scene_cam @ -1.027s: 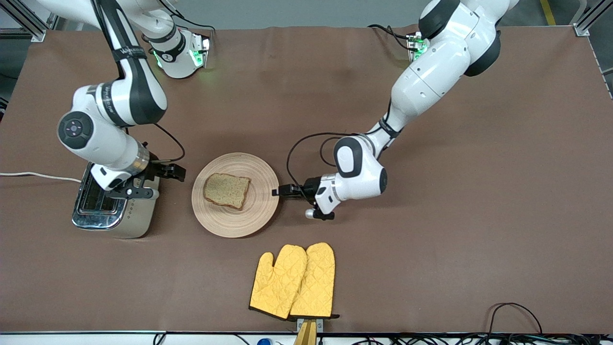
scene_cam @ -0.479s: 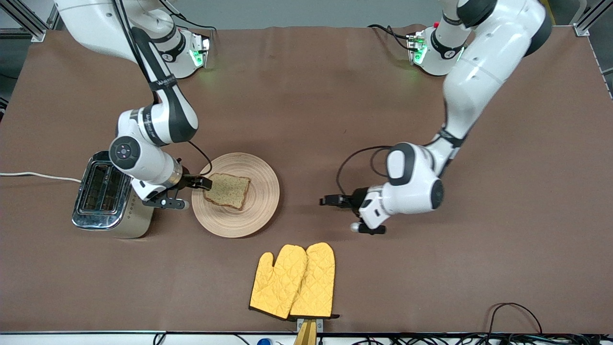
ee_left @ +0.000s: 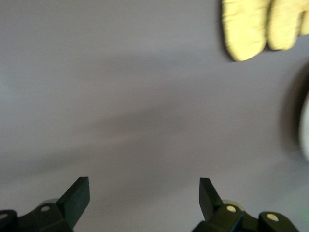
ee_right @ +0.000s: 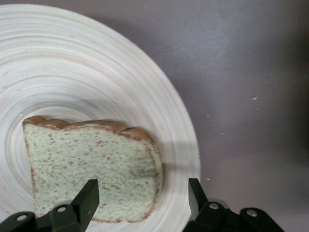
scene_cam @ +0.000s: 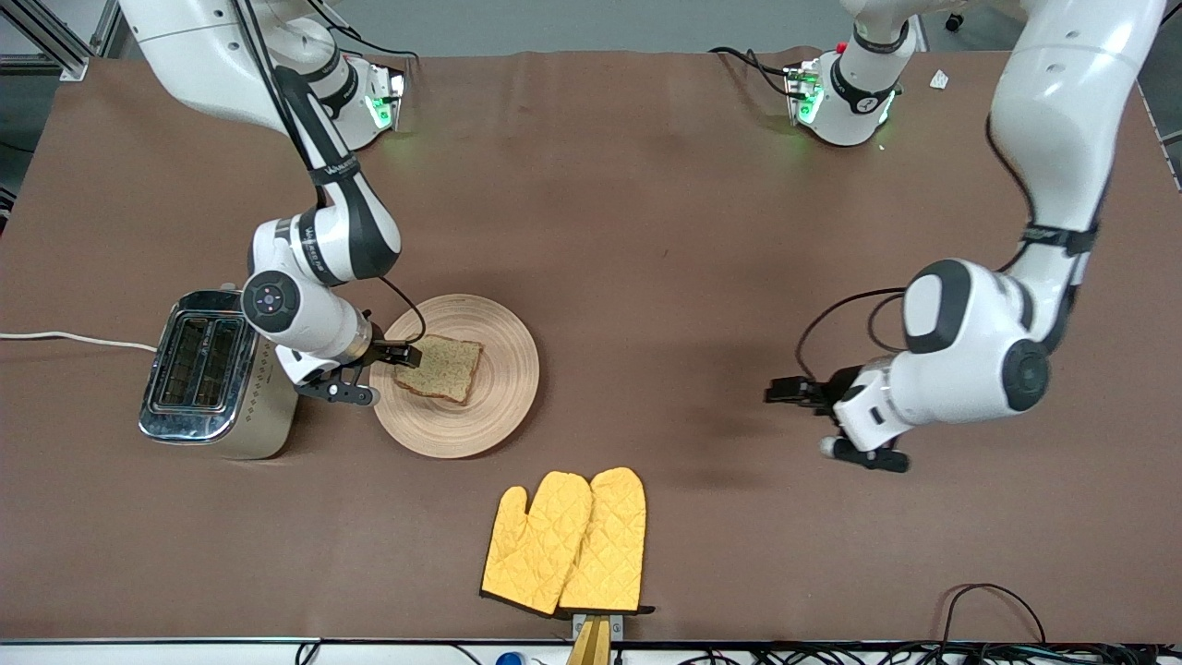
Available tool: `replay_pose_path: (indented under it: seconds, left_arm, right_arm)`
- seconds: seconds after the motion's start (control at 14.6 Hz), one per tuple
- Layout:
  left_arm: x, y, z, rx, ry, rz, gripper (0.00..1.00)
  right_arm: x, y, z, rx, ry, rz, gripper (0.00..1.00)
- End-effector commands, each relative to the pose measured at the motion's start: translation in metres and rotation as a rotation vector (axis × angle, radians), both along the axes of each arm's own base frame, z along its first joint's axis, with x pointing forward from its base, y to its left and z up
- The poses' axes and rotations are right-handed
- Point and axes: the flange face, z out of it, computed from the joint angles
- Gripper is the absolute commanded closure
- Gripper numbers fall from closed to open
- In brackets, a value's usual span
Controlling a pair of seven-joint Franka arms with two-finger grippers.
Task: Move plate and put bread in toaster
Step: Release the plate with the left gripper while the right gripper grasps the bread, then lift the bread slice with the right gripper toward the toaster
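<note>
Bread [scene_cam: 440,367] now under right end effector [scene_cam: 407,354], apparently open; left end effector [scene_cam: 774,392], open, has withdrawn.

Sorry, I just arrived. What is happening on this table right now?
The right end effector is open over the plate, at the edge of the bread slice, which lies flat on the plate. The toaster stands beside the plate with empty slots. The left end effector is open over bare table, holding nothing. Yellow oven mitts lie nearer the camera.
</note>
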Motion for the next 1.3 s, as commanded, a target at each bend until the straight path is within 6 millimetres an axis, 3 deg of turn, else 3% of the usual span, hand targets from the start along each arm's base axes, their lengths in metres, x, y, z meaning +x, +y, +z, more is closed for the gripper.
replay_pose_path:
  seconds: [0.0, 0.14, 0.41, 0.55, 0.82, 1.1, 1.23]
  left_arm:
    - [-0.018, 0.034, 0.052, 0.163, -0.032, -0.040, 0.00]
    - [-0.028, 0.050, 0.087, 0.206, -0.021, -0.031, 0.00]
    - [-0.047, 0.059, 0.161, 0.299, -0.050, -0.032, 0.00]
    - [-0.051, 0.082, 0.194, 0.314, -0.050, -0.003, 0.00]
    - [-0.079, 0.084, 0.246, 0.351, -0.069, 0.008, 0.00]
    - [-0.103, 0.081, 0.281, 0.388, -0.084, 0.004, 0.00]
    - [-0.106, 0.083, 0.283, 0.396, -0.083, -0.021, 0.00]
  right_arm:
    - [-0.002, 0.006, -0.009, 0.002, -0.002, -0.021, 0.25]
    - [-0.002, 0.004, -0.016, -0.003, 0.008, -0.024, 0.28]
    - [-0.002, 0.001, -0.020, -0.005, 0.015, -0.030, 0.34]
    - [-0.002, -0.002, -0.024, -0.008, 0.019, -0.035, 0.39]
    - [-0.002, -0.002, -0.024, -0.008, 0.022, -0.035, 0.47]
    - [-0.002, -0.003, -0.026, -0.008, 0.021, -0.035, 0.50]
    - [-0.002, -0.003, -0.026, -0.008, 0.022, -0.035, 0.52]
